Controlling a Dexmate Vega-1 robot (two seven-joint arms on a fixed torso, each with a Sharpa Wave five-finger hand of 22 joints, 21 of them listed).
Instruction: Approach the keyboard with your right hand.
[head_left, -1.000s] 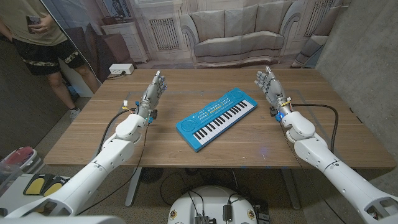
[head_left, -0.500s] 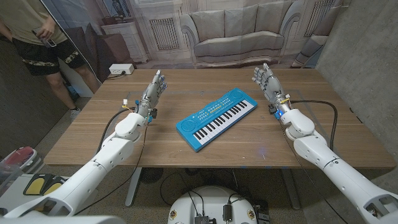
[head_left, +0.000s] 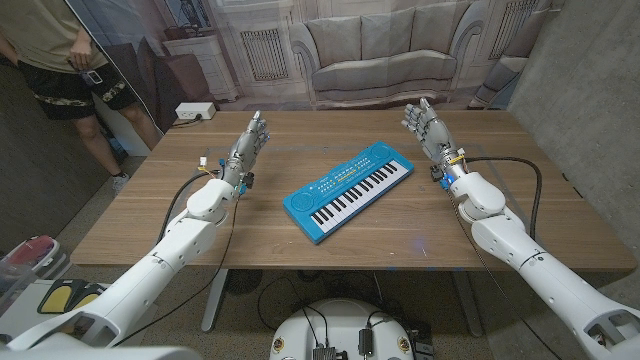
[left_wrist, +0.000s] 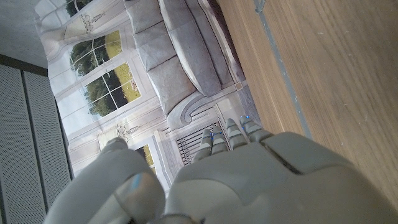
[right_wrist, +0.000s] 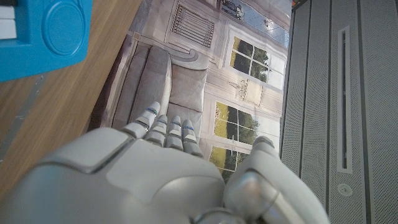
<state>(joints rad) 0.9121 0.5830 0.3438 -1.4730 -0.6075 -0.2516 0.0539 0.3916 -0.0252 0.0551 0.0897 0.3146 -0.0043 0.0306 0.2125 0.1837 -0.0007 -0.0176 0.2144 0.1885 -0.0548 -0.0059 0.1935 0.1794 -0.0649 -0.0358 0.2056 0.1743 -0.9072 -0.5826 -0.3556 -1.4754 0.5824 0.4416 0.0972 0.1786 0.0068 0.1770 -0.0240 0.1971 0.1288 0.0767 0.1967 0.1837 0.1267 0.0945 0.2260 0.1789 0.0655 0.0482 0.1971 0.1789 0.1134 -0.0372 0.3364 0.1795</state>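
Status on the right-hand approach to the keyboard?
Early. Done: nothing completed. In hand: the right robot hand is raised, fingers apart and holding nothing, just off the blue keyboard's far right end, not touching. Left: closing that gap. The left robot hand waits open, apart from it.

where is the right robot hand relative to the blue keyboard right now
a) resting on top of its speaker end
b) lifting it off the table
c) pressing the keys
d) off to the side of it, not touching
d: in the head view the right robot hand stands open beside the far end of the blue keyboard, with bare wooden table between them.
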